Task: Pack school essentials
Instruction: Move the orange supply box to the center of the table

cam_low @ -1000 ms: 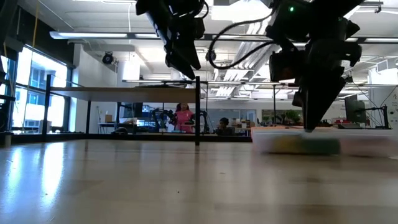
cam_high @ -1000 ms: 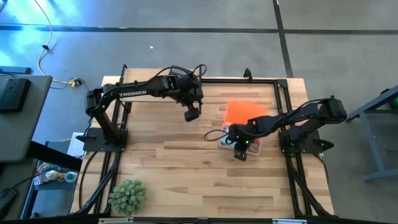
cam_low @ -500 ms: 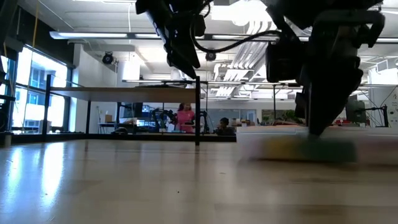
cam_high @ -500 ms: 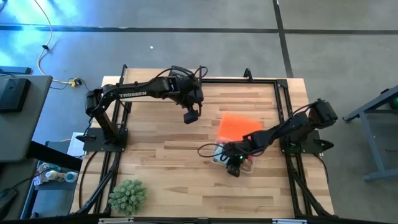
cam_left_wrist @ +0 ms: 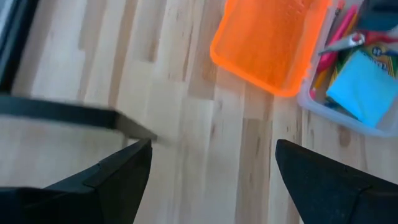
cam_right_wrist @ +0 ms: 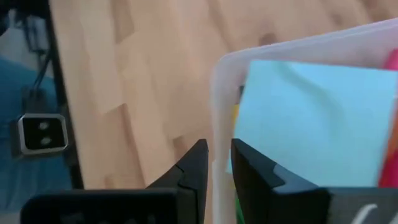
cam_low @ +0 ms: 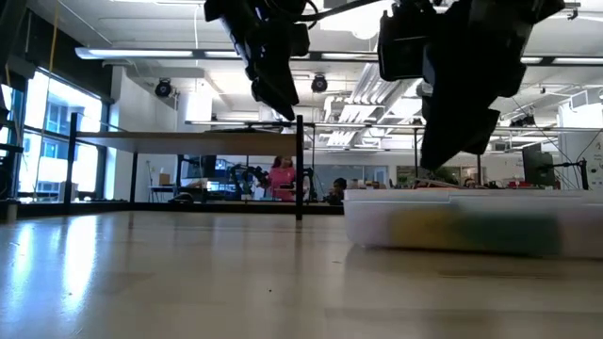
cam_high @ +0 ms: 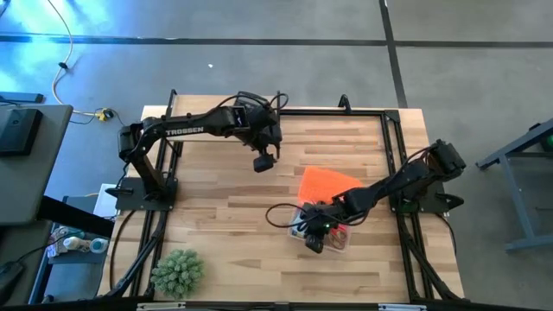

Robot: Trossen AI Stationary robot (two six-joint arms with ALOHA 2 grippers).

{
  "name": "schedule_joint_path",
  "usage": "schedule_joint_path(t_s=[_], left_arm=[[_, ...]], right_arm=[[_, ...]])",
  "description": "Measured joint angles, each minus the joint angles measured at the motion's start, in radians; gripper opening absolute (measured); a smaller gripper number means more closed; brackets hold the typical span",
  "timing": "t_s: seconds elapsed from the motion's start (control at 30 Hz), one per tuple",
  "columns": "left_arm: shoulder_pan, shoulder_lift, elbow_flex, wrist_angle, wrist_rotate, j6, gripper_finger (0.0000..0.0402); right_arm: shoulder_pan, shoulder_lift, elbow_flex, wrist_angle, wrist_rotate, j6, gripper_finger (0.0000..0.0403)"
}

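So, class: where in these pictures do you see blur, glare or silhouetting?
Low view: the clear plastic box is smeared and out of focus, and both arms are dark silhouettes against bright ceiling lights. Right wrist view: the pale blue note pad and box wall look soft. Left wrist view: the orange plastic lid is slightly blurred. High view: bluish glare on the floor.

- Orange lid (cam_left_wrist: 267, 43)
- Clear, frosted box (cam_right_wrist: 298, 46)
- Pale blue note pad (cam_right_wrist: 311, 124)
- Yellow crayon box (cam_left_wrist: 379, 53)
- Light striped wooden table (cam_high: 233, 225)
- Green spiky plant (cam_high: 177, 272)

"TROSSEN" in white on left arm (cam_high: 186, 130)
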Motion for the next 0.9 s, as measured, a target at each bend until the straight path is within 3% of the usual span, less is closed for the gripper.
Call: schedule_joint_path(t_s=[0.3, 0.4, 0.53, 0.77, 0.9], left_arm=[[-0.048, 0.0, -0.013, -0.111, 0.011, 0.021, 0.0328], [-0.069, 0.001, -0.077, -0.087, 0.093, -0.021, 0.0328], [-0.113, 0.001, -0.157, -0.033, 0.143, -0.091, 0.0328], [-0.22, 0.002, -0.192, 0.149, 0.104, -0.255, 0.0328], [-0.279, 0.011, -0.21, 0.265, 0.043, -0.351, 0.0328]], right_arm=[[0.0, 0.0, 0.083, -0.213, 0.198, 0.076, 0.0059], [0.0, -0.019, 0.095, -0.247, 0.253, 0.093, 0.0059], [0.0, -0.08, 0.096, -0.289, 0.319, 0.121, 0.0059], [-0.007, -0.244, 0.096, -0.586, 0.471, 0.338, 0.0059], [-0.022, -0.323, 0.096, -0.764, 0.495, 0.458, 0.0059]])
